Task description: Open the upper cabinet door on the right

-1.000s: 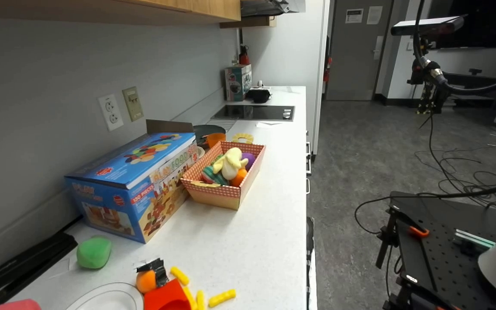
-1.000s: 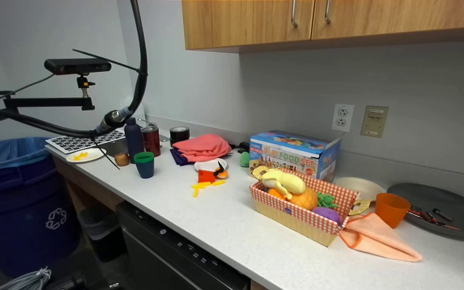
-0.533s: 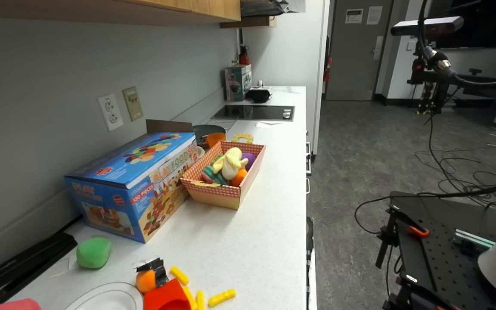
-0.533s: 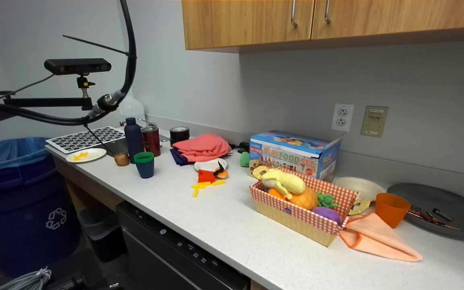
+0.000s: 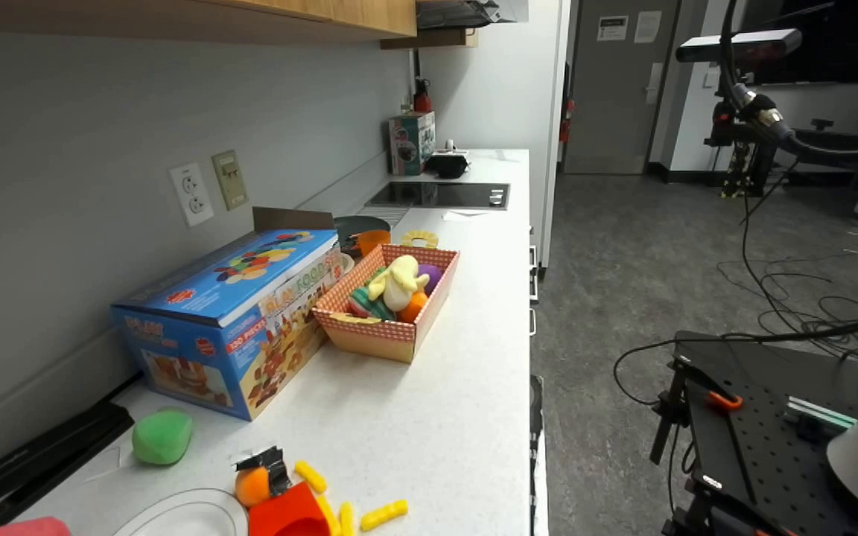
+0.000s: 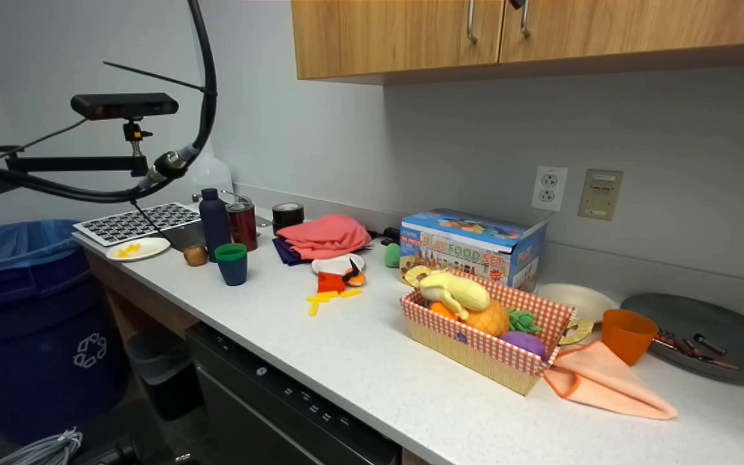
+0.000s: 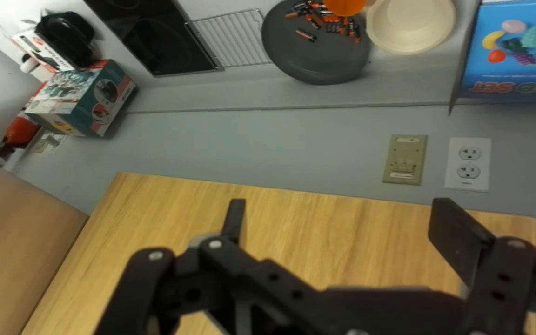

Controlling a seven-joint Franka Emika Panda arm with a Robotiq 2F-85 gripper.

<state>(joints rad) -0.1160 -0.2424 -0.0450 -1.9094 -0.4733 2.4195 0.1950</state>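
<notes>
In wrist view: gripper [image 7: 342, 221] fingers wide apart, partly hiding upper cabinet door [image 7: 314, 237].

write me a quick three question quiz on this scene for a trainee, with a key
1. True or false: in an exterior view, the upper cabinet door on the right is shut.
2. In the wrist view, how does the gripper stand? a) open b) shut c) out of view
3. Fill in: the yellow toy banana lies in the red-checked ____.

Key: 1 true; 2 a; 3 basket.
</notes>
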